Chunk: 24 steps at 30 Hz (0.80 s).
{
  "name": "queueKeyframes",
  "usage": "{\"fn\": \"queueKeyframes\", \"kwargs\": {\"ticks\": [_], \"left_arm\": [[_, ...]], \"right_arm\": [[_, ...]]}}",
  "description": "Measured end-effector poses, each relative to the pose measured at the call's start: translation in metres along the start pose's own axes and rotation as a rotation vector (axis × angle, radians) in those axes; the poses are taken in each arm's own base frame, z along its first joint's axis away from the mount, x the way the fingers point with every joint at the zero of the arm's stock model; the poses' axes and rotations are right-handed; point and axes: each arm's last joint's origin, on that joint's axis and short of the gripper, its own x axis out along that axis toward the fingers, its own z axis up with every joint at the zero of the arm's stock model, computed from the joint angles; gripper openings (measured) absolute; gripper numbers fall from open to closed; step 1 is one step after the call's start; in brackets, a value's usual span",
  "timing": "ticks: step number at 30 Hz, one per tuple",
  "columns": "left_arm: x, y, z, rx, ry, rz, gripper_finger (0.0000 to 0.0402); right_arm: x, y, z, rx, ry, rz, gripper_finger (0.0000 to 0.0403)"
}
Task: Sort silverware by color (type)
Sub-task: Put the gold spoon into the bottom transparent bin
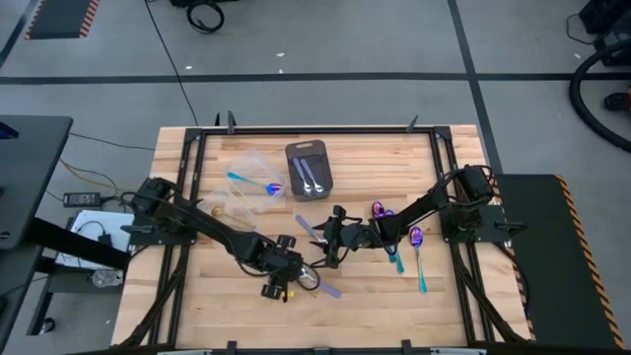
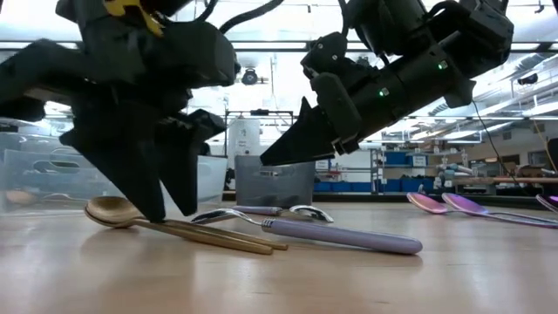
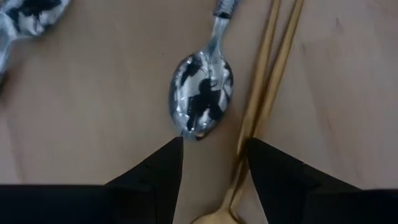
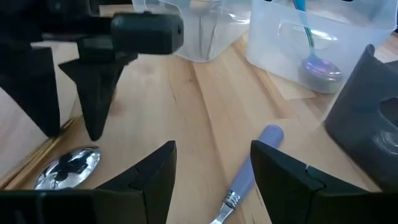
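Two gold spoons [image 3: 273, 62] lie side by side on the wooden table, their bowls [image 2: 109, 210] toward my left gripper. My left gripper [image 3: 214, 149] points down, open, with its fingers on either side of the gold spoons' necks. Beside them lies a silver spoon with a lavender handle [image 2: 340, 234], its shiny bowl [image 3: 200, 93] just ahead of the fingertips. My right gripper [image 1: 331, 240] hovers open above the table, slanting down over a second lavender-handled spoon [image 4: 252, 165]. Purple-bowled spoons with teal handles [image 1: 415, 239] lie on the table under the right arm. My left gripper comes from above, pointing down, with its fingertips [image 2: 157, 214] down at the gold spoons' necks [image 3: 239, 158] close to the bowls. Whether the fingers touch the spoons I cannot tell. The spoons lie flat on the table.
A dark grey tray [image 1: 293, 168] holding silver spoons stands at the far middle. Clear plastic tubs [image 1: 246, 163] stand to its left; one [image 4: 348, 37] holds a teal-handled, purple-bowled spoon. The two grippers are close together near the table's middle.
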Motion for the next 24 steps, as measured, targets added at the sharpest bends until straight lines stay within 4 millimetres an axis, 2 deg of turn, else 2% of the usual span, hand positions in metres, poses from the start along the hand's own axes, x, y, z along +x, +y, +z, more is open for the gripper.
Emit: {"fn": "queueKeyframes", "kwargs": {"ticks": [15, 18, 24], "left_arm": [[0.0046, 0.001, -0.0055, 0.001, 0.057, 0.006, 0.0183], [0.0046, 0.0007, -0.0061, 0.002, 0.065, -0.013, 0.0162], [0.0042, 0.0007, -0.0082, 0.005, 0.089, -0.016, 0.0086]], "right_arm": [[-0.0001, 0.0007, 0.0015, 0.0, -0.014, 0.011, 0.0215], [-0.0002, 0.0007, 0.0018, 0.0, -0.016, 0.011, 0.0215], [-0.0002, 0.0008, 0.0021, 0.001, -0.019, 0.011, 0.0215]]}}
